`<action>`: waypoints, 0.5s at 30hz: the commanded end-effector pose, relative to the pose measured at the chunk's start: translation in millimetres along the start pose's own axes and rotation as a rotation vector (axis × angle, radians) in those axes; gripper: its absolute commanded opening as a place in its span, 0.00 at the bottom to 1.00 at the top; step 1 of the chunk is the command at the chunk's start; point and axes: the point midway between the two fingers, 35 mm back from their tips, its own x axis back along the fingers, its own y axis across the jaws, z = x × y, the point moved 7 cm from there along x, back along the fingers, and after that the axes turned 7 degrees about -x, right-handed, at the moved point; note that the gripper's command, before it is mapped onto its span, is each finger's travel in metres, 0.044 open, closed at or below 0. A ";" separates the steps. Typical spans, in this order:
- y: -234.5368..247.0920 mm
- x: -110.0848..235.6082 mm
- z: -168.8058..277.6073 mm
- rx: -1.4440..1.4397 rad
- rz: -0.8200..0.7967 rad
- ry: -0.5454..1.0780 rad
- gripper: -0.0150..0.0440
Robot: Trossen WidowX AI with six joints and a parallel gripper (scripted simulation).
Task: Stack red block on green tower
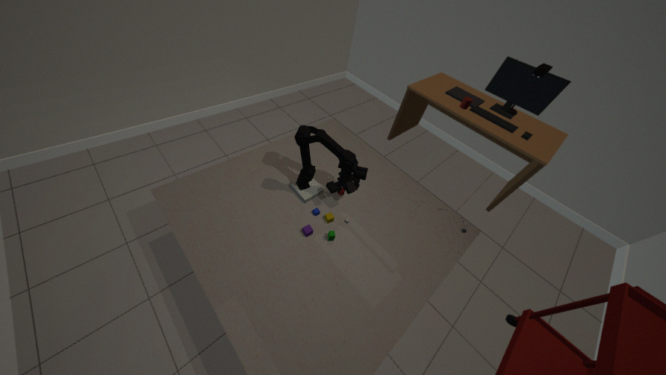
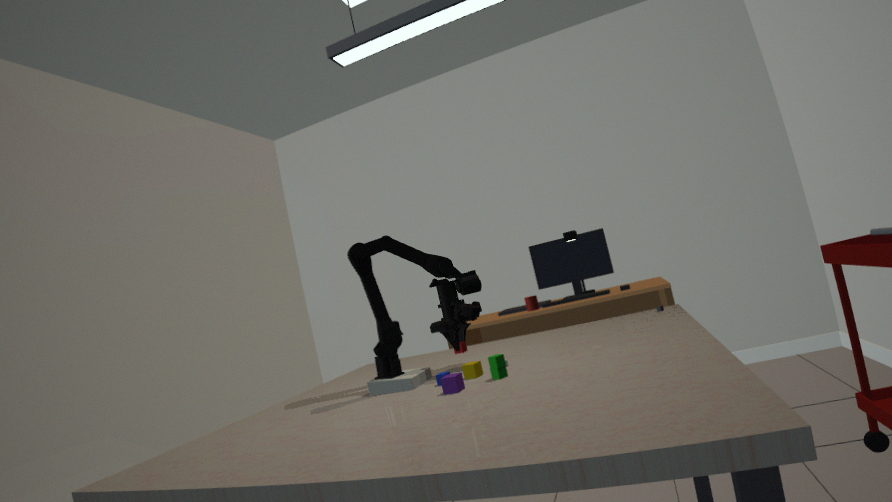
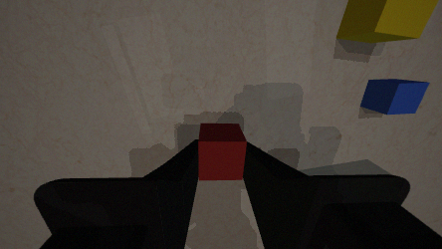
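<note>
The red block (image 1: 341,191) (image 2: 460,347) (image 3: 221,160) is held between the fingertips of my gripper (image 3: 219,145), which is shut on it. In the exterior view the block hangs above the table top, with its shadow apart from it in the wrist view. The green tower (image 1: 331,235) (image 2: 497,367) stands upright on the table, beyond the yellow block as seen from the arm's base. It is out of the wrist view. The gripper is near the arm's base, to one side of the tower and not over it.
A yellow block (image 1: 329,217) (image 2: 472,370) (image 3: 389,20) and a blue block (image 1: 316,211) (image 2: 442,378) (image 3: 394,97) lie between gripper and tower. A purple block (image 1: 307,230) (image 2: 453,383) lies to the tower's side. A small pale cube (image 1: 347,220) lies near the yellow block.
</note>
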 end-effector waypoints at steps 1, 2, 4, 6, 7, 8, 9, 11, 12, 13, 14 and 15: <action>-0.5 22.1 0.3 0.000 0.003 -0.002 0.25; -0.5 27.4 0.3 0.000 0.003 -0.002 0.25; -0.5 35.7 0.3 0.000 0.003 -0.002 0.25; -0.4 44.4 0.3 0.000 0.003 -0.002 0.25; -0.4 48.9 0.3 0.000 0.003 -0.002 0.25; -0.3 53.5 0.3 0.000 0.003 -0.002 0.25; -0.3 57.7 0.3 0.000 0.003 -0.002 0.25; -0.4 65.0 0.4 0.000 0.003 -0.002 0.25; -0.5 67.0 0.5 0.000 0.003 -0.002 0.25; -0.5 67.6 0.5 0.000 0.003 -0.002 0.25; -0.5 67.6 0.5 0.000 0.003 -0.002 0.25; -0.5 67.6 0.5 0.000 0.003 -0.002 0.25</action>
